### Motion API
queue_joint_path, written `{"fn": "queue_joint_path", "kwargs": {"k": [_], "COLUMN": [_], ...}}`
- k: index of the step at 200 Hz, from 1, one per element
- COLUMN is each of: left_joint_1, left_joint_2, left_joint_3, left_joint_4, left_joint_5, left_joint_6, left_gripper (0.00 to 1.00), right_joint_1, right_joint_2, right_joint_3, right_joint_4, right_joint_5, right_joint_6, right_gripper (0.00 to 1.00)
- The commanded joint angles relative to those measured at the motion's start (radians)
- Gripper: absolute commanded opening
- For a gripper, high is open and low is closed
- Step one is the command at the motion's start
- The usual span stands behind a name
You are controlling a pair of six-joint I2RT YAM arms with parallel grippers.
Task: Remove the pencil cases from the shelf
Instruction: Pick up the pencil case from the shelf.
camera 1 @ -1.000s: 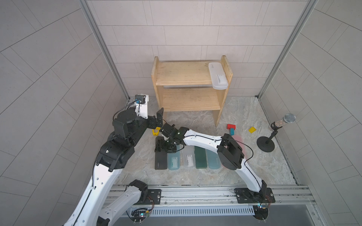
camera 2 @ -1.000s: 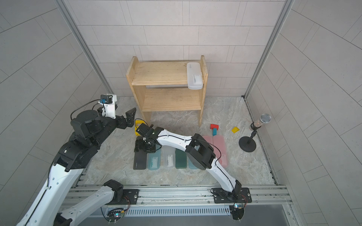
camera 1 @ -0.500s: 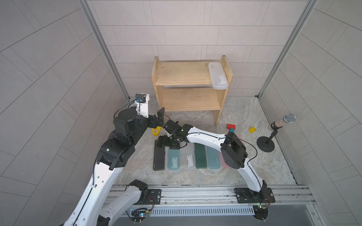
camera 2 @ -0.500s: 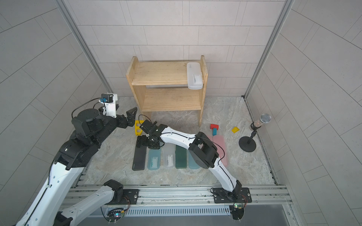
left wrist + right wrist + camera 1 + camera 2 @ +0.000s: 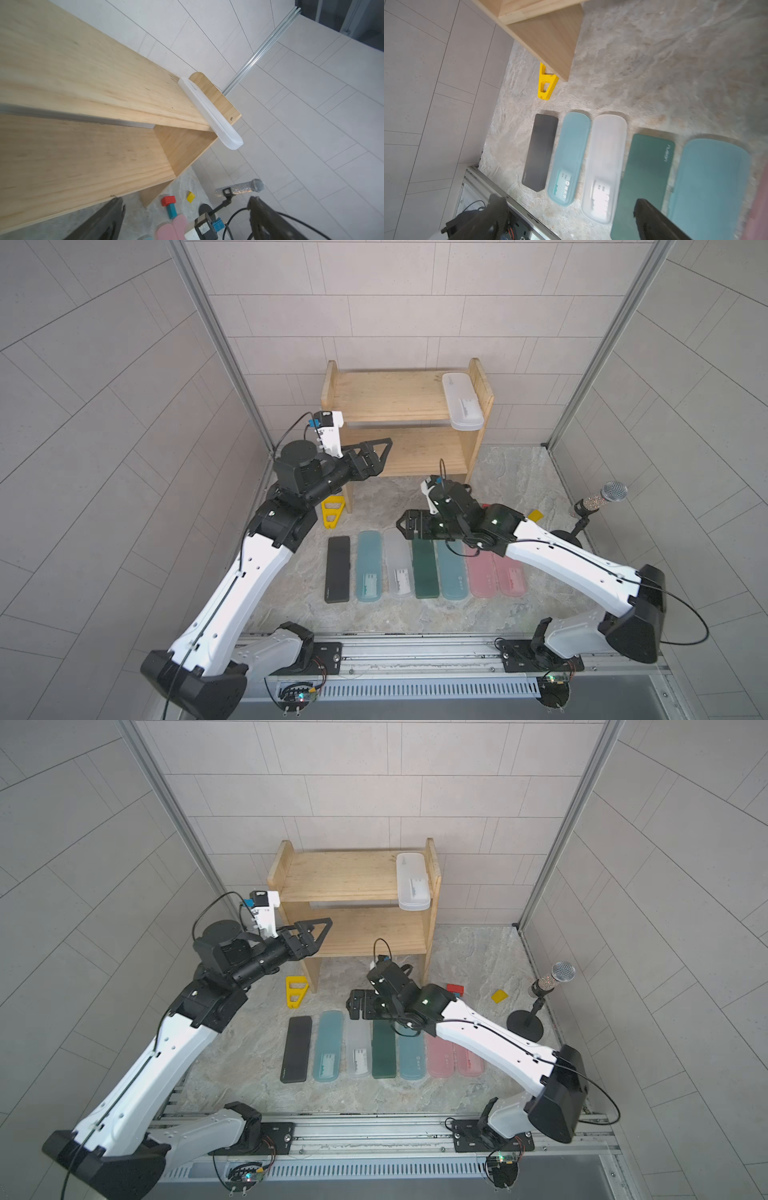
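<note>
The right gripper [image 5: 405, 525] hangs low over the far ends of the dark green case [image 5: 424, 572] and its neighbours. Its jaws are spread wide, and in the right wrist view nothing sits between the fingers [image 5: 483, 218]. Nearest the rail, a row lies flat and side by side on the stone floor [image 5: 374, 502]. From the robot's left these are a black case [image 5: 337, 568], a teal case [image 5: 369, 566], a frosted case [image 5: 398, 564], the dark green one, a second teal case [image 5: 453, 574] and two pink cases [image 5: 482, 578] partly under the right arm. Beyond them, a yellow frame [image 5: 332, 510] sits just beside the shelf's left leg. The left gripper [image 5: 378, 452], jaws likewise apart and empty, is held before the lower tier's left end. Farthest back stands the shelf [image 5: 386, 396]. On its top tier a white case [image 5: 462, 402] lies against the right side panel, its near end overhanging the front edge.
</note>
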Motion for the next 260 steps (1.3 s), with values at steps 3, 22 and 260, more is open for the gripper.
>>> {"fn": "queue_joint_path", "kwargs": {"k": [3, 22, 260], "left_joint_1": [-0.08, -0.132, -0.179], "left_joint_2": [0.06, 0.121, 0.603], "left_joint_3": [0.042, 0.071, 0.569], "left_joint_4": [0.157, 0.215, 0.037], "left_joint_5": [0.049, 0.019, 0.073], "left_joint_6": [-0.135, -0.202, -0.416], "left_gripper": [1.0, 1.0, 0.89], "right_joint_1": [-0.13, -0.221, -0.451], "right_joint_2": [-0.12, -0.235, -0.483], "right_joint_3": [-0.174, -0.232, -0.209], "right_joint_4": [-0.019, -0.045, -0.306], "right_joint_5": [-0.014, -0.021, -0.013], "right_joint_6": [0.035, 0.006, -0.093], "right_gripper": [1.0, 1.0, 1.0]}}
